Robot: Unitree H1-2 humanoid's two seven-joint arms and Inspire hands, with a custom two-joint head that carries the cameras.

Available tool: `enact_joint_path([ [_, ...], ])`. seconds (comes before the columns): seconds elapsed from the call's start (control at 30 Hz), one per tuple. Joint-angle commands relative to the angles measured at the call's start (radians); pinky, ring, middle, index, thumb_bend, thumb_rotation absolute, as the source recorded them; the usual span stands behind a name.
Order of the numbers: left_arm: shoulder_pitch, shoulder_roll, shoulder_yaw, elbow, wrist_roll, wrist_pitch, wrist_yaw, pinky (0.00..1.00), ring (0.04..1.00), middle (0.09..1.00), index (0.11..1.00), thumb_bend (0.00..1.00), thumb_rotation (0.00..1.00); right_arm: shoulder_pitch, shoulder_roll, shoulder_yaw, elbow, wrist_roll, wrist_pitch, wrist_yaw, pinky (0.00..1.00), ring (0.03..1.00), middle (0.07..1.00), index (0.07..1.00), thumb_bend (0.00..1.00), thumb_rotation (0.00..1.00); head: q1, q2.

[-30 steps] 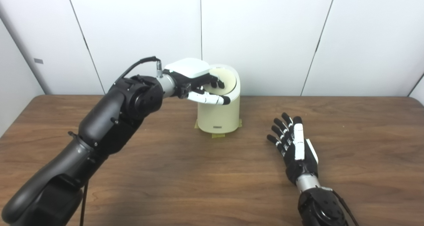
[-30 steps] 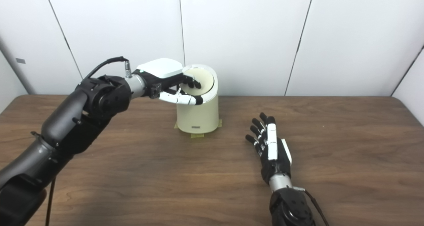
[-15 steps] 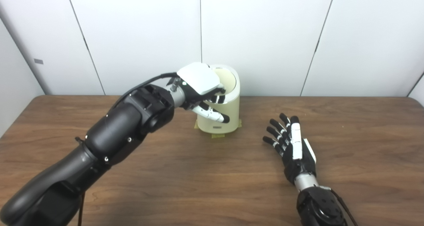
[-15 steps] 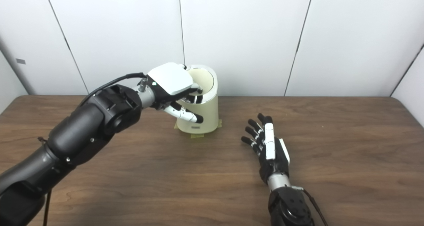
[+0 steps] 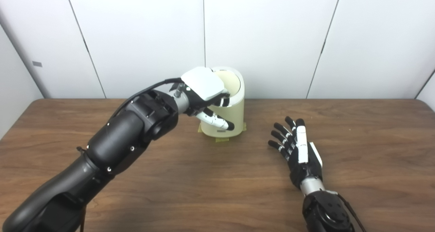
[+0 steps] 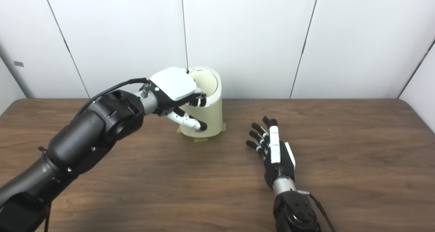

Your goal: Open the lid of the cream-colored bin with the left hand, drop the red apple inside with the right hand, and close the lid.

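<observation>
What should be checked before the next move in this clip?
1. Left hand at the bin rim: ok, fingers curled over the front edge of the top.
2. Lid shut: cannot tell, the hand hides the front edge.
3. Apple in view: not ok, none on the table; inside the bin, cannot tell.
4. Right hand free: ok, open, holding nothing, beside the bin.
5. Bin upright: ok, taped down on yellow tape.

Two head cameras side by side, looking forward and down across counter [image 5: 210,191] toward 12 o'clock wall. Medium range. Both share whole scene; right eye view shows things shifted left.
</observation>
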Motion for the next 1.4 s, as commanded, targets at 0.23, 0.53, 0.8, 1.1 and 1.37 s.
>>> enact_joint_path([
  [0.23, -0.014, 0.009, 0.082, -0.049, -0.118, -0.011, -0.046, 1.0, 0.9, 0.842, 0.904, 0.63, 1.0, -0.036, 0.007, 0.002, -0.026, 0.006, 0.0, 0.005, 0.76, 0.856, 0.86, 0.948, 0.58, 1.0, -0.004, 0.005],
  [0.53, 0.029, -0.037, 0.347, -0.075, -0.321, 0.067, 0.146, 0.85, 0.942, 0.901, 0.92, 0.6, 1.0, -0.043, 0.008, -0.004, -0.016, 0.007, -0.003, 0.002, 0.76, 0.853, 0.853, 0.947, 0.58, 1.0, -0.006, 0.004],
  [0.8, 0.237, -0.199, 0.597, -0.152, -0.609, 0.186, 0.369, 0.98, 0.97, 0.936, 1.0, 0.45, 1.0, -0.048, -0.003, -0.014, -0.012, 0.015, -0.013, 0.009, 0.78, 0.859, 0.857, 0.954, 0.58, 1.0, -0.006, 0.001],
  [1.1, 0.404, -0.215, 0.747, -0.197, -0.841, 0.265, 0.452, 0.95, 0.956, 0.961, 0.996, 0.48, 0.99, -0.044, -0.015, -0.025, -0.019, 0.032, -0.02, 0.017, 0.79, 0.873, 0.875, 0.958, 0.59, 1.0, 0.005, 0.001],
  [1.37, 0.553, -0.263, 0.817, -0.175, -1.094, 0.324, 0.491, 0.97, 0.96, 0.972, 0.999, 0.49, 1.0, -0.029, -0.025, -0.014, -0.073, 0.005, -0.063, 0.015, 0.73, 0.852, 0.855, 0.932, 0.56, 1.0, 0.012, 0.002],
])
